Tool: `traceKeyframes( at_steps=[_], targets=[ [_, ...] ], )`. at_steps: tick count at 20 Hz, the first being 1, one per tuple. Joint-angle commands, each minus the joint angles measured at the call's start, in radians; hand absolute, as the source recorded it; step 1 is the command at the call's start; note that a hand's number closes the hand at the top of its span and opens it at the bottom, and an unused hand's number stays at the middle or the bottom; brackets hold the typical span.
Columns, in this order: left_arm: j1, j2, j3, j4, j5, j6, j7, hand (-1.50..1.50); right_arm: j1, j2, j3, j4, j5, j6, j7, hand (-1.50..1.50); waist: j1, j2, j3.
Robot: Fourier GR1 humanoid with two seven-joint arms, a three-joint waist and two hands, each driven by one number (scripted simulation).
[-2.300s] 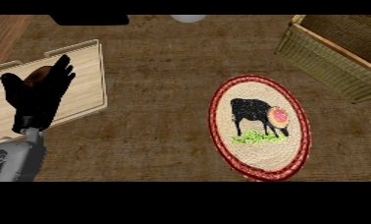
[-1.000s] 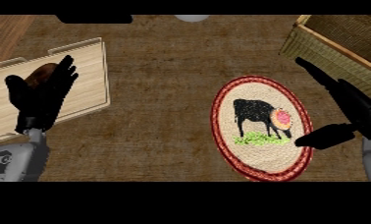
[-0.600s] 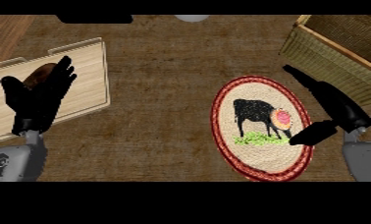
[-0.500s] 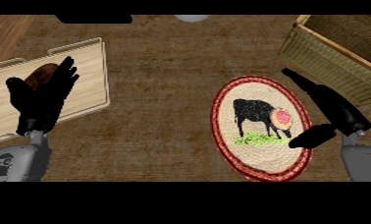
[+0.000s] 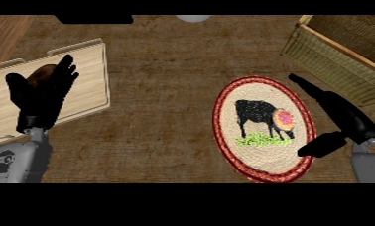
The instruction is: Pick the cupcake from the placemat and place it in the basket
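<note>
An oval placemat (image 5: 233, 136) with a red rim and a black cow picture lies right of the counter's middle. On its right half sits the small cupcake (image 5: 282, 118) with pink icing. My right hand (image 5: 350, 121) hovers open just right of the cupcake, fingers stretched toward the far edge of the mat, thumb spread low over the mat's rim. Nothing is between thumb and fingers. The woven basket (image 5: 322, 56) stands at the far right. My left hand (image 5: 40, 97) rests open at the left, fingers up.
A light wooden cutting board (image 5: 84, 81) lies at the left, with a brown rounded item (image 5: 45, 73) on it partly behind my left hand. A pale round object (image 5: 193, 18) shows at the far edge.
My right hand has come into view from the lower right and moved in toward the cupcake, staying open. My left hand has barely shifted.
</note>
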Motion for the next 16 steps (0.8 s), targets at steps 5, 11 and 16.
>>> traceKeyframes(
  at_steps=[5, 11, 16],
  targets=[
    [0.041, -0.039, -0.010, -0.087, -0.033, 0.005, 0.035, 0.00, 0.033, 0.002, -0.029, -0.063, -0.014, 0.071, -0.042, -1.50, 0.000, -0.001, 0.000],
    [0.042, -0.034, 0.013, -0.049, -0.033, -0.017, 0.011, 0.00, 0.036, 0.084, 0.056, -0.061, 0.122, -0.022, 0.032, -1.50, 0.001, -0.001, 0.000],
    [-0.058, -0.012, 0.042, 0.047, -0.033, -0.039, 0.024, 0.00, -0.051, 0.080, 0.040, 0.129, 0.183, -0.073, -0.048, -1.50, 0.001, 0.001, 0.000]
  ],
)
